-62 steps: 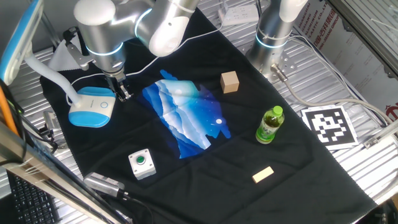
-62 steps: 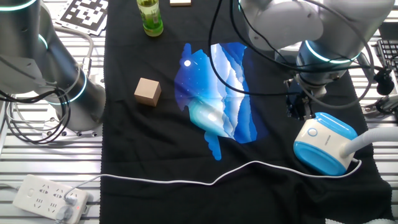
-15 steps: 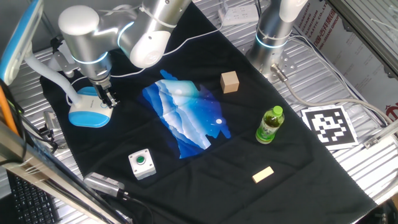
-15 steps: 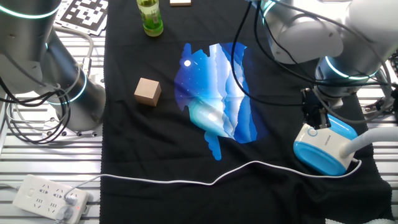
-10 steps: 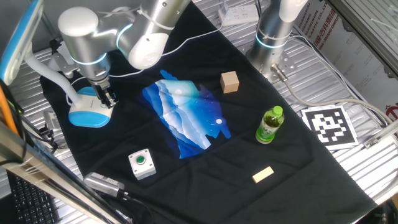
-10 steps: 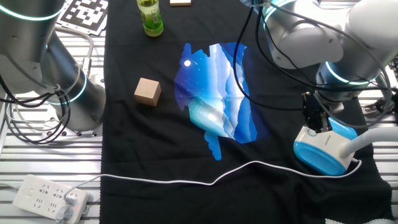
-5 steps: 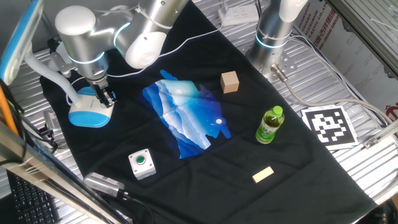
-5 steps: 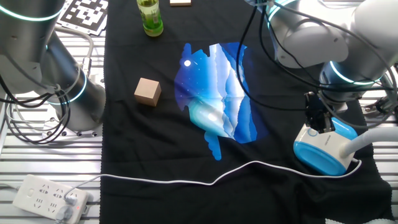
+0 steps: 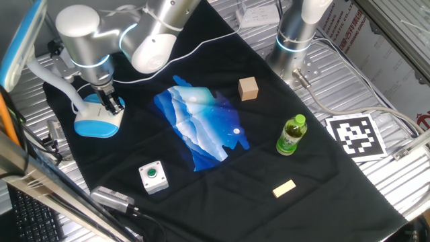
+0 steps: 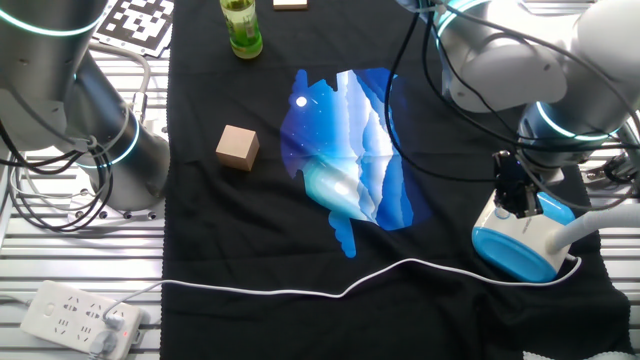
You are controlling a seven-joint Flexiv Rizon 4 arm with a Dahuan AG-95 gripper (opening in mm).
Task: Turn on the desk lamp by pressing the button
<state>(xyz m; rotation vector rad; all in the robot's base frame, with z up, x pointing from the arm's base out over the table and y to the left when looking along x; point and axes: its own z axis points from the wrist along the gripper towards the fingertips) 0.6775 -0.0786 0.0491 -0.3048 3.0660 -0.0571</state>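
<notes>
Lamp base first: the desk lamp (image 9: 97, 117) sits directly beneath the gripper (image 9: 111, 106), whose dark fingertips hang over the white top face of the light-blue base, on or just above it. Whether the tips are together or apart I cannot tell; both cameras show them only as a dark cluster with no gap or contact that can be made out. The button's ring is visible in one picture, on the top face right beside the fingertips.

By my reading the step in hand is the press itself: the approach looks finished and the tips are lined up over the base. The next move calls for a short, straight push down onto the touch spot, gentle enough not to skid the rounded base across the black cloth (image 9: 201, 195).

Out from the gripper, one fixed view shows the white neck curving away on the far side of the base, and well apart the green push-button box (image 9: 153, 177), the blue printed sheet (image 9: 199, 128), a wooden cube (image 9: 248, 88) and a green bottle (image 9: 291, 135). The other fixed view shows more plainly the white cable (image 10: 300, 288) running just beside the base to a power strip (image 10: 80, 322)
</notes>
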